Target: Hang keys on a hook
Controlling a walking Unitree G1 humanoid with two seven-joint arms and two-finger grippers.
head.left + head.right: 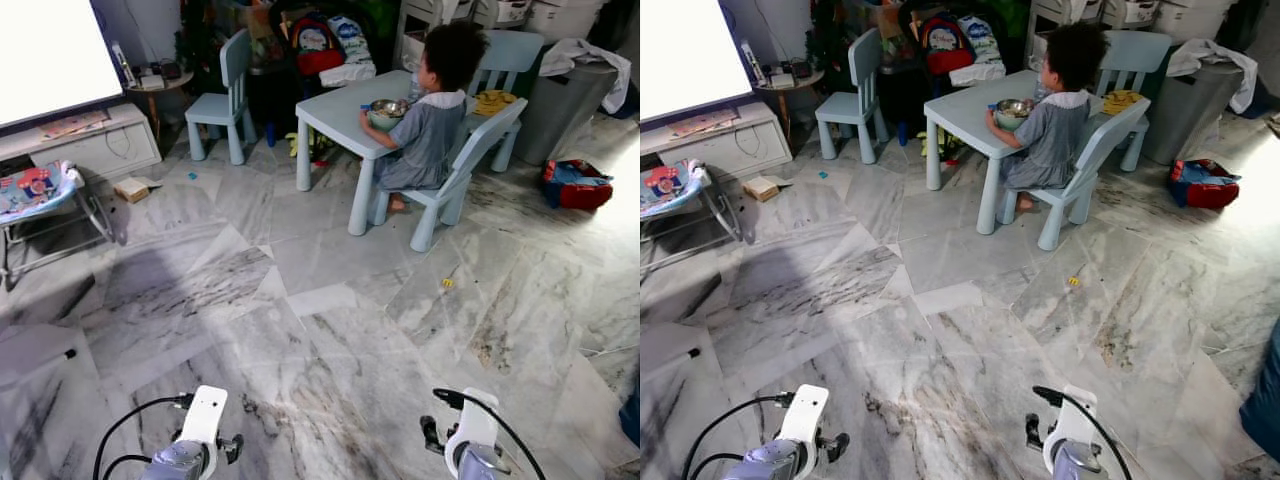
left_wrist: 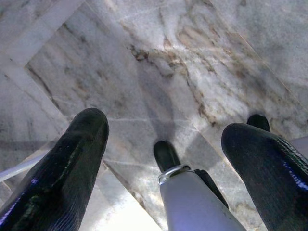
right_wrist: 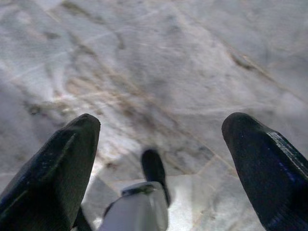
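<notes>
While both arms hang low, left claw (image 2: 163, 139) spread, right claw (image 3: 161, 144) spread, marble floor (image 1: 330, 330) below

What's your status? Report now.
Left tool open, empty, over marble floor. Right tool open, empty. Keys, hook unsighted. Ahead: person seated at small table.

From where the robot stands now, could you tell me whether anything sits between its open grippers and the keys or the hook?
That cannot be judged: no keys or hook can be made out. The left gripper and right gripper hang open and empty over bare marble floor. Farther ahead, a person sits at a small blue table.
</notes>
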